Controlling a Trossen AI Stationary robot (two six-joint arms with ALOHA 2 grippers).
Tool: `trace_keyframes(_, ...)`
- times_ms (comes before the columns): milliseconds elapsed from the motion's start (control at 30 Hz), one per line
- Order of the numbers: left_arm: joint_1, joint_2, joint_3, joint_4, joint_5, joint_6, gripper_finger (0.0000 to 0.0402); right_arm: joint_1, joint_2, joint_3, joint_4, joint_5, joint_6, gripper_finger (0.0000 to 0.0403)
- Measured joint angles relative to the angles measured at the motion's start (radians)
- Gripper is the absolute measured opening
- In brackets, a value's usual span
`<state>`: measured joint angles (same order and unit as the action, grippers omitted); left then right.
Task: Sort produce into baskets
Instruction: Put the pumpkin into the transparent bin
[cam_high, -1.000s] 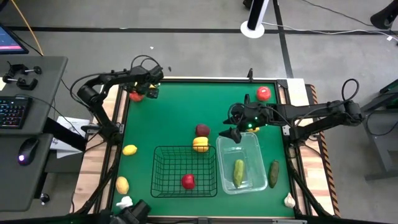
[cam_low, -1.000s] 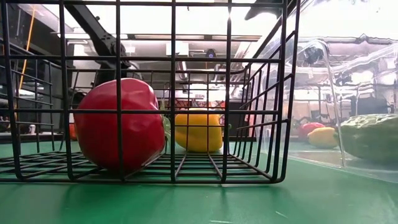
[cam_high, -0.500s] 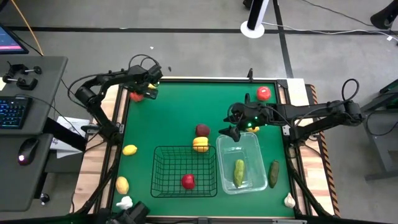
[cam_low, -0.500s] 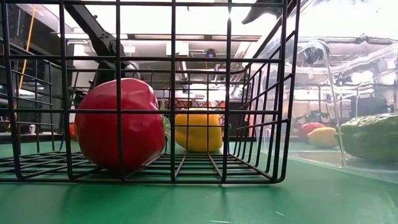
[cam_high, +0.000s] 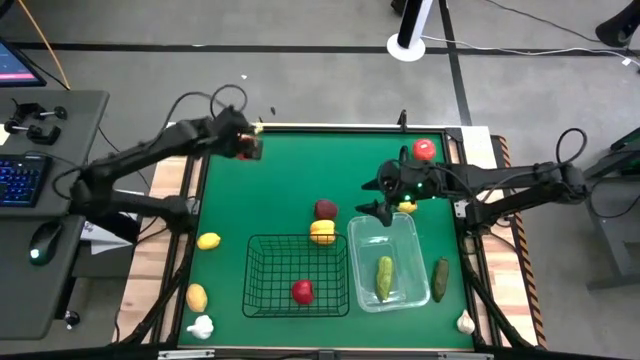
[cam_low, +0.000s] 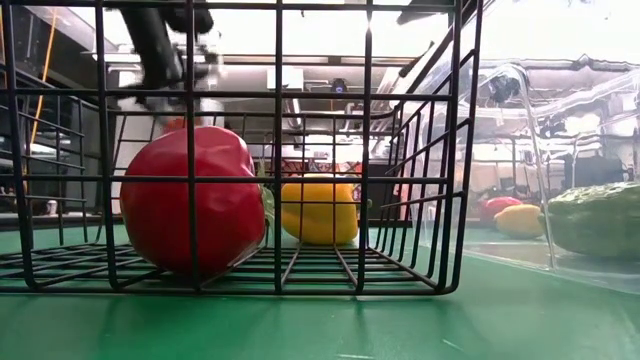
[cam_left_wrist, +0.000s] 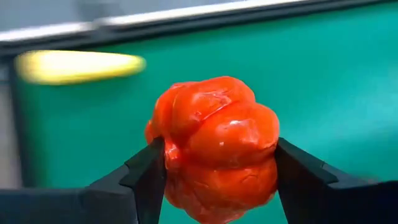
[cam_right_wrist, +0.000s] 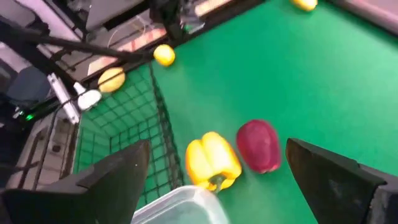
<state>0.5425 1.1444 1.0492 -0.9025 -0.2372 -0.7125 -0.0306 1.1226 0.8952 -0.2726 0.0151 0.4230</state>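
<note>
My left gripper (cam_high: 243, 147) is over the table's far left corner, shut on a lumpy red-orange tomato (cam_left_wrist: 214, 146). My right gripper (cam_high: 372, 197) hangs open over the far end of the clear tub (cam_high: 397, 228), which holds a green cucumber (cam_high: 384, 277). The black wire basket (cam_high: 270, 275) holds a red piece (cam_high: 302, 291). A yellow pepper (cam_high: 322, 232) lies on the mat by the basket's far side. A dark red fruit (cam_high: 326, 209) lies just beyond the pepper. My left gripper pinches the tomato by its two opposite sides (cam_left_wrist: 171, 155) between its two fingers (cam_left_wrist: 146, 177). The fingers slant downward, coming from the table's left side. The tomato is lifted clear of the green mat.
A red tomato (cam_high: 424, 150) lies at the far right and a small yellow piece (cam_high: 407, 207) beside my right gripper. A dark green piece (cam_high: 440, 279) and garlic (cam_high: 465, 322) lie right of the tub. Two yellow pieces (cam_high: 208, 240) (cam_high: 197, 297) and garlic (cam_high: 201, 326) lie along the left edge.
My left gripper has risen from the mat at the far left corner, taking the red-orange tomato up with it, now clear of the table. The left arm has risen higher over the table's left edge. My right gripper has stayed over the tub.
</note>
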Motion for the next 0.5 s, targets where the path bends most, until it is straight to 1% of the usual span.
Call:
trace_keyframes(100,-0.187,-0.055,0.0,0.097,0.01,-0.099,0.0218,-0.03,-0.028,0.0,0.0,0.002,-0.029,0.0367)
trace_keyframes(167,-0.311,-0.065,0.0,0.185,-0.008,-0.143,0.0218,-0.047,-0.043,0.0,0.0,0.002,-0.037,0.0367)
trace_keyframes(300,-0.522,-0.021,0.0,0.412,-0.04,-0.139,0.0218,-0.077,-0.061,0.0,0.0,0.002,-0.009,0.0367)
trace_keyframes(400,-0.63,0.046,0.001,0.597,-0.052,-0.069,0.0218,-0.088,-0.064,0.0,0.0,0.0,0.031,0.0367)
trace_keyframes(500,-0.684,0.128,0.001,0.758,-0.039,0.002,0.0218,-0.087,-0.064,0.0,0.005,-0.026,0.103,0.0367)
